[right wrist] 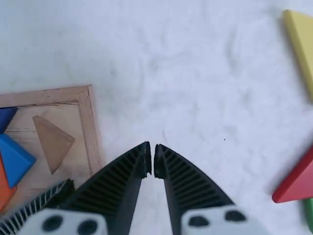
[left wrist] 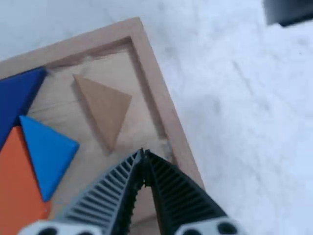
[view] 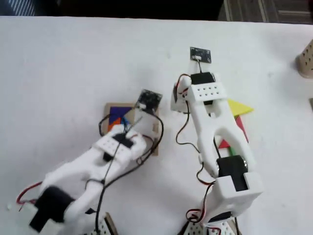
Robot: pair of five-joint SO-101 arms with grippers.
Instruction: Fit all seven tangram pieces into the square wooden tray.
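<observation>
The square wooden tray (left wrist: pixel 154 83) holds a dark blue piece (left wrist: pixel 17 95), a light blue triangle (left wrist: pixel 46 147), an orange piece (left wrist: pixel 17 186) and a tan triangle (left wrist: pixel 103 108). My left gripper (left wrist: pixel 144 157) hangs shut and empty over the tray's bare floor near the tan triangle. My right gripper (right wrist: pixel 151 155) is shut on nothing above the white table, just beside the tray's rim (right wrist: pixel 91 127). A yellow triangle (view: pixel 239 107), a red piece (view: pixel 240 126) and a green piece (view: pixel 234 148) lie on the table under the right arm.
Both arms stand close together, the left over the tray (view: pixel 117 105) and the right beside it, in the middle of the white table (view: pixel 58 73). A tan perforated object (view: pixel 306 61) sits at the far right edge. The left gripper's fingers (right wrist: pixel 39 208) show in the right wrist view.
</observation>
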